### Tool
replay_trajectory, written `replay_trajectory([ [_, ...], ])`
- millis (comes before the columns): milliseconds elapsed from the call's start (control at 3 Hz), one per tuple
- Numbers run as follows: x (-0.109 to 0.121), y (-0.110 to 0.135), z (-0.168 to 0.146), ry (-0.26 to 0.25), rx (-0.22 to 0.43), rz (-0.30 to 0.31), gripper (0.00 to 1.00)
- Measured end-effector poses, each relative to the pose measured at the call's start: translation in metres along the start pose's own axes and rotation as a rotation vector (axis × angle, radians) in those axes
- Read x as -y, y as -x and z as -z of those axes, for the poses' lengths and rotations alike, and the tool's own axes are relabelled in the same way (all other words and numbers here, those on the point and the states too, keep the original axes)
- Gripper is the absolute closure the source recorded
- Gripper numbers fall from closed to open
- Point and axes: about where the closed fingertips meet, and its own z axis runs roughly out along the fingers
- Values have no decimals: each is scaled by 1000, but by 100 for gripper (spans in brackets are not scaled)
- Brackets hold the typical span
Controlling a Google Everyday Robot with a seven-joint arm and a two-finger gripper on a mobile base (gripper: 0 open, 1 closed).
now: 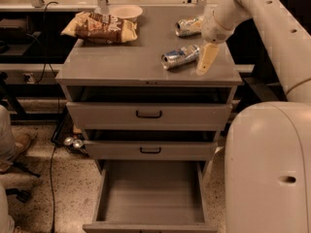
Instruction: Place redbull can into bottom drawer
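While the redbull can lies on its side on top of the cabinet, toward the cabinet's front right part, the gripper hangs just beside the can's right end. The gripper points down and a little leftward, with its tip close to the cabinet top near the right edge. It holds nothing that can be seen, and it is spread apart. The arm reaches in from above the cabinet's right rear corner.

At the foot of the cabinet the bottom drawer stands pulled far out, its flat grey floor showing. Above it on the cabinet front sit two shallower drawers, the top drawer and the middle drawer, each with a black handle and each pulled out slightly.

Further back on the cabinet top, behind the redbull can, a second can lies on its side. At the cabinet's rear left lies a bag of chips, and a pale bowl stands just behind the bag. A rounded part of the robot's arm fills the space to the right of the cabinet.
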Motion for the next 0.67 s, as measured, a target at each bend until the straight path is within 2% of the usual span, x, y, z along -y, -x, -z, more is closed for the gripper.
replay_trajectory([
  [667, -1, 20, -21, 65, 30, 51, 2],
])
